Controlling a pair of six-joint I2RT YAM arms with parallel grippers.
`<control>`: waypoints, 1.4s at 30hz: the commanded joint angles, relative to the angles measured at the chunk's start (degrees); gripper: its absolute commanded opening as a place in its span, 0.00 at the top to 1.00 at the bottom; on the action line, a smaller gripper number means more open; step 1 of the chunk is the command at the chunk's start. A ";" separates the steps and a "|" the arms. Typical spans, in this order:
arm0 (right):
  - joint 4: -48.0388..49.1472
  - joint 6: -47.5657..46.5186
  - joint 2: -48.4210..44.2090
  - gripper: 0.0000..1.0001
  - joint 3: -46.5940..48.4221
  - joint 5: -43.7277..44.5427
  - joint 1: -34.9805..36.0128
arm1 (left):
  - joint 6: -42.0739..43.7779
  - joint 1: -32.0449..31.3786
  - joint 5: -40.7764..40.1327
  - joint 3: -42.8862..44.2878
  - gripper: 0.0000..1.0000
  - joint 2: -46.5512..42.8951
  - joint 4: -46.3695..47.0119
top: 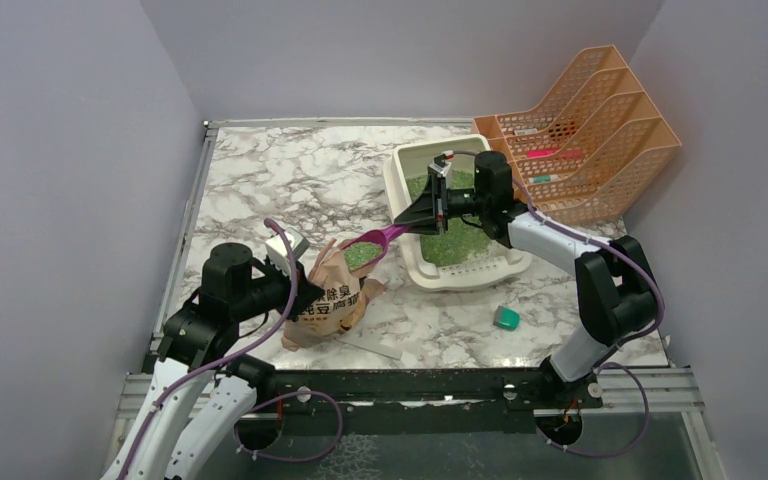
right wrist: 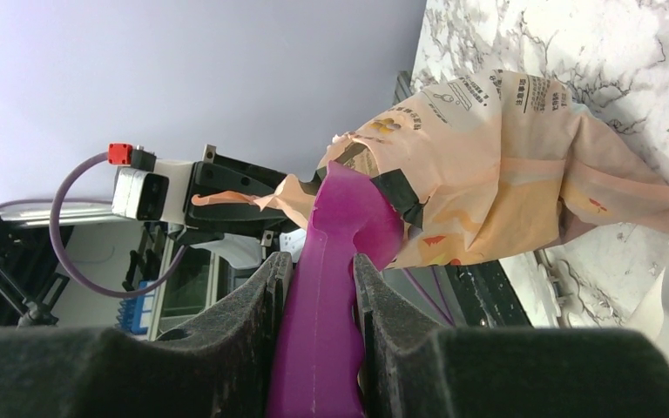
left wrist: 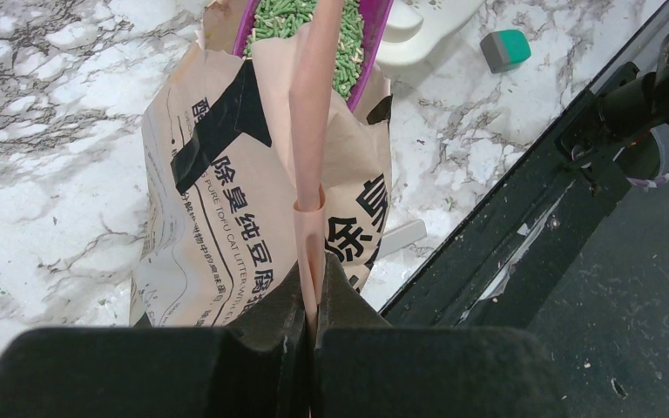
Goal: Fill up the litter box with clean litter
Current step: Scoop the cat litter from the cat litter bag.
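Tabletop (top: pixel 290 180) of veined marble is carrying everything I am working with. The litter box (top: pixel 460 277) is sitting at its far right, just beside the orange mesh file rack (top: pixel 580 130). Clean litter (top: pixel 457 240) is already lying across part of the box floor, so I am judging the fill as underway, not finished.

The tan paper bag (top: pixel 330 300) is standing near my left arm. The left gripper (left wrist: pixel 314 287) is pinching a strip of the bag's torn top edge with its jaws fully closed. I take this to be holding the mouth open and the bag upright for scooping.

The right gripper (right wrist: pixel 318 270) is clamping the handle of the magenta scoop (right wrist: pixel 331 305), its jaws narrowed onto it. The scoop's bowl is hanging at the bag's mouth, loaded with green granules and level enough that nothing is spilling.

A small teal block (top: pixel 507 318) is lying in front of the box, apart from it; I cannot tell what it is. The bag's inside is hidden from every view, so I cannot tell how much litter is remaining. The right arm is covering part of the box.
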 commanded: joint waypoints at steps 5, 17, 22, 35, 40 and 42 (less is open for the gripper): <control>0.00 -0.84 -0.30 0.99 1.38 -2.29 0.13 | 0.44 0.23 1.62 -0.41 1.00 0.09 -0.99; -2.15 -1.20 -2.06 0.99 2.21 -1.63 -1.93 | 0.40 0.23 1.50 -0.32 1.00 -0.33 -0.99; -3.07 -0.08 -2.69 0.99 1.48 -0.03 -2.13 | 0.43 0.23 1.58 -0.37 1.00 -0.18 -0.99; 0.57 1.70 -2.39 0.99 0.34 -1.64 0.15 | 0.28 0.22 1.45 -0.41 1.00 -1.06 -0.93; 3.04 3.26 -2.78 0.99 -0.73 -2.29 -1.14 | 0.30 0.23 1.59 -0.41 1.00 -0.92 -0.95; 4.96 4.33 -2.93 0.99 -1.49 -2.46 -1.36 | 0.33 0.23 1.46 -0.33 1.00 -1.18 -0.99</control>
